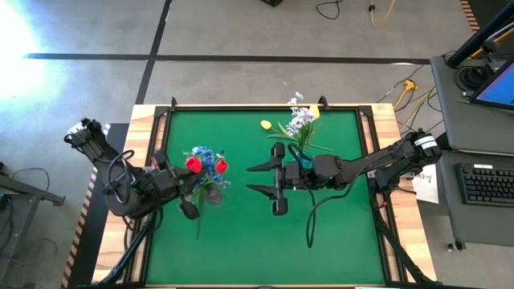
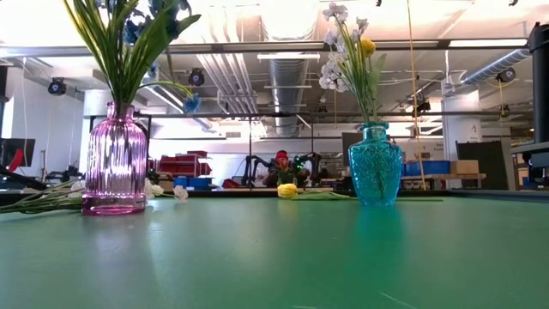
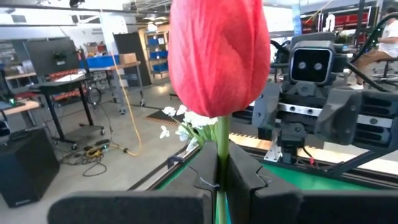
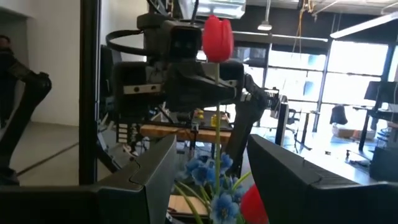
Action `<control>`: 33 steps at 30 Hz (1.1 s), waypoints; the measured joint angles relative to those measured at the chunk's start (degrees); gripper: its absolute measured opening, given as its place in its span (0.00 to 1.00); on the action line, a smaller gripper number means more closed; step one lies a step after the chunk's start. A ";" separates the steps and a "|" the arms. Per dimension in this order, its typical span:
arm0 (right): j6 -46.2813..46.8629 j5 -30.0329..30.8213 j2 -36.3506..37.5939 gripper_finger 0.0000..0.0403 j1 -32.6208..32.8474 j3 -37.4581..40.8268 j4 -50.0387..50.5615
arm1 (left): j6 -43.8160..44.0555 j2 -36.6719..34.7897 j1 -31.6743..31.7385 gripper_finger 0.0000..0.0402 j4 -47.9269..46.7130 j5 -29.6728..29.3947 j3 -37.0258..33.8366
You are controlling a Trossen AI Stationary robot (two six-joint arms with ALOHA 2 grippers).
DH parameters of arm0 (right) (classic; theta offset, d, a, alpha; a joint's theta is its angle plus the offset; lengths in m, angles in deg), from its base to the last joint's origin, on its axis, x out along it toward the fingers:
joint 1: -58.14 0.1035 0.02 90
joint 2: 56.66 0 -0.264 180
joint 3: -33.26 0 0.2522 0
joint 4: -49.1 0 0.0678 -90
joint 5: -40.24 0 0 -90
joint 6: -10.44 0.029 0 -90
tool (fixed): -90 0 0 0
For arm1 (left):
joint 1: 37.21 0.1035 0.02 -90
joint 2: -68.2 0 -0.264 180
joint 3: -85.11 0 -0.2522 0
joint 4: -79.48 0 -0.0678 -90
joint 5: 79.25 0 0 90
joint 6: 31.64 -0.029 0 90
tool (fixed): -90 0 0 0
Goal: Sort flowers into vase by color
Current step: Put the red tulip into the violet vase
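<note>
My left gripper (image 1: pixel 189 183) is shut on a red tulip (image 1: pixel 193 164) beside the pink vase (image 2: pixel 114 160), which holds blue flowers (image 1: pixel 206 154) and a second red bud (image 1: pixel 221 167). My right gripper (image 1: pixel 255 178) hangs open at mid-table, level and facing the left one, touching nothing. In its wrist view the held tulip (image 4: pixel 217 37) stands above the left gripper (image 4: pixel 199 87). Behind the right gripper, the teal vase (image 2: pixel 375 163) holds white flowers (image 1: pixel 300 120) and a yellow bud. A yellow tulip (image 1: pixel 266 124) lies on the mat by the far edge. My left gripper pinches the red tulip's green stem (image 3: pixel 221 163) just below the bud, between its two fingers (image 3: pixel 202 177). The fingers come in level from the table's left and lie across the stem. The tulip stands upright with its bud above them. Its lower stem (image 4: pixel 217 146) drops behind the blue flowers.
More stems, some with white flowers (image 2: pixel 51 199), lie on the mat beside the pink vase. A raised black rim (image 1: pixel 143 144) borders the green mat (image 1: pixel 337 241). Its near half is bare. A desk with a keyboard (image 1: pixel 488 183) stands past the right edge.
</note>
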 joint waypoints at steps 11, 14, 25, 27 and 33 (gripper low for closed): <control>-1.15 0.02 -2.44 0.48 -0.21 -0.07 -2.35 | -5.32 6.72 1.10 0.00 0.19 1.08 7.04; -1.17 0.08 -6.20 0.48 -0.37 -2.06 -3.65 | -7.17 8.90 1.29 0.00 -0.20 1.05 8.62; -2.06 0.27 -12.82 0.48 -0.22 -11.68 2.28 | -8.52 11.64 1.30 0.00 -0.23 0.79 9.10; -2.08 0.07 -13.20 0.48 -0.22 -13.35 5.03 | -8.50 11.39 1.30 0.00 -0.56 0.78 8.95; -2.49 0.15 -14.14 0.52 -0.22 -16.40 8.14 | -8.65 11.27 1.33 0.00 -0.76 0.77 8.70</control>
